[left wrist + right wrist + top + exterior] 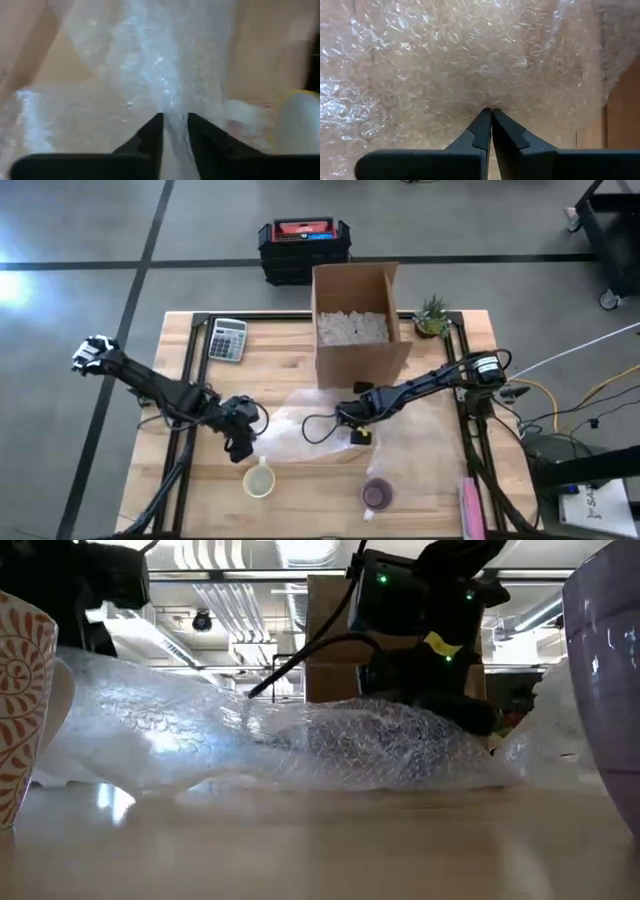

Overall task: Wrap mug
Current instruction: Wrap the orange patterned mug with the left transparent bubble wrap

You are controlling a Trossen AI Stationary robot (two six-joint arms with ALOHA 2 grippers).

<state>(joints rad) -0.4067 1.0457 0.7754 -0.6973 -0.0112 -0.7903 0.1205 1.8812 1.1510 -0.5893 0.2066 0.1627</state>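
The bubble wrap [310, 430] lies spread on the desk [280, 370], its long side running left to right. The left hand [175, 125] pinches its left edge, fingers nearly closed on a fold. The right hand [491, 117] is pressed fully closed on the wrap. A cream mug [259, 479] stands upright just beside the wrap's front edge.

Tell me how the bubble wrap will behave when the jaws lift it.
The bubble wrap will probably sag and fold: it already lies in loose humps on the table. It looks light, so both the left gripper and the right gripper, pinching it, should lift it easily. It may drag toward the cream mug.
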